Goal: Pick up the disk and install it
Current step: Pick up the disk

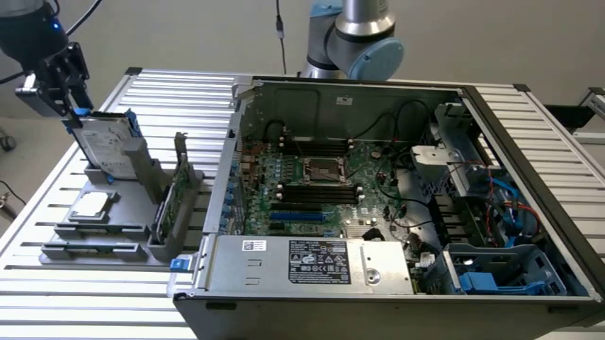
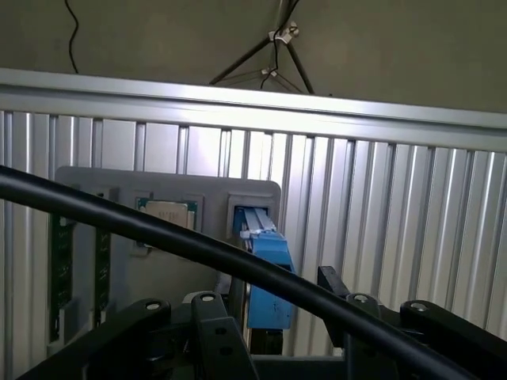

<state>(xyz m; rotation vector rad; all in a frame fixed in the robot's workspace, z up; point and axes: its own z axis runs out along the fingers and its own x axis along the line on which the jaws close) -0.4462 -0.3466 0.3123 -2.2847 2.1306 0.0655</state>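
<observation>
Ribbed aluminium table [image 1: 95,297] carries all items on site. The largest is the open computer case [image 1: 312,99], lying on its side towards the exterior view's right. Its motherboard [image 1: 321,177] is exposed and a metal power supply box [image 1: 302,263] with a dark label sits along the near edge. The grey robot arm [image 1: 355,35] rises behind the case.

On the exterior view's left, apart from the case, stands a grey parts holder [image 1: 123,205].

The disk [image 1: 102,145] is seated in the holder's rear slot. It stands on edge and leans slightly, with its silver face and pale label visible and blue rails along its sides. In the wrist view the blue rail of the disk [image 2: 265,269] rises out of its slot.

A green circuit card [image 1: 170,202] stands upright in a slot on the side of the holder nearest the case. A small square silver chip [image 1: 90,205] lies flat in a recess in front of the disk. The wrist view shows the chip [image 2: 166,212] just beside the disk's slot.

The black gripper [image 1: 70,106] is at the disk's upper end. In the wrist view the gripper [image 2: 273,340] has its jaws spread wide, one on either side of the blue rail, and it is holding nothing. Contact with the disk cannot be confirmed. A black cable [image 2: 158,233] crosses the wrist view in front of the holder.
</observation>
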